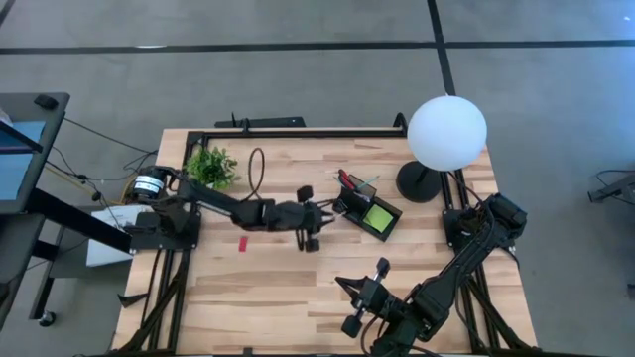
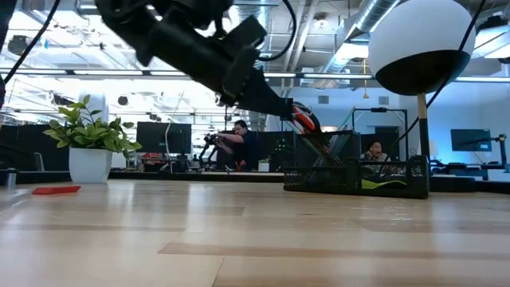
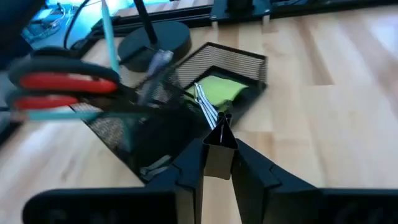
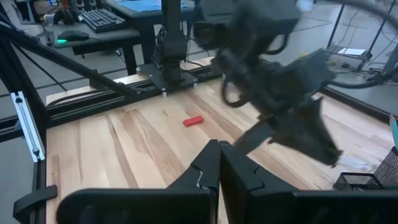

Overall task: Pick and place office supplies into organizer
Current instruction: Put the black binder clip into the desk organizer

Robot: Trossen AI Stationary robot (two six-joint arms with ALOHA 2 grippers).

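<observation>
My left gripper (image 3: 219, 163) is shut on a small black binder clip (image 3: 219, 146), just left of the organizer (image 1: 369, 212) and above the table. The organizer is a black mesh tray; a lime-green sticky-note pad (image 3: 219, 91) lies in its low compartment. Red-handled scissors (image 3: 62, 90) and a teal pen (image 3: 109, 37) stand in its taller section. A small red block (image 1: 242, 243) lies flat on the wood, left of my left gripper (image 1: 314, 226). My right gripper (image 4: 219, 157) hangs shut and empty over the table's near right part. My left gripper pinches the binder clip's black body (image 3: 219, 163) between its two fingers. The clip's silver wire handles (image 3: 205, 106) stick out forward toward the organizer. The fingers slant down from the table's left side. The clip is lifted clear of the table.
A white globe lamp (image 1: 446, 132) on a black base (image 1: 418, 182) stands right behind the organizer. A small potted plant (image 1: 210, 167) sits at the far left. Bare wood lies along the table's near side, between the two arms. People sit in the room beyond the table.
</observation>
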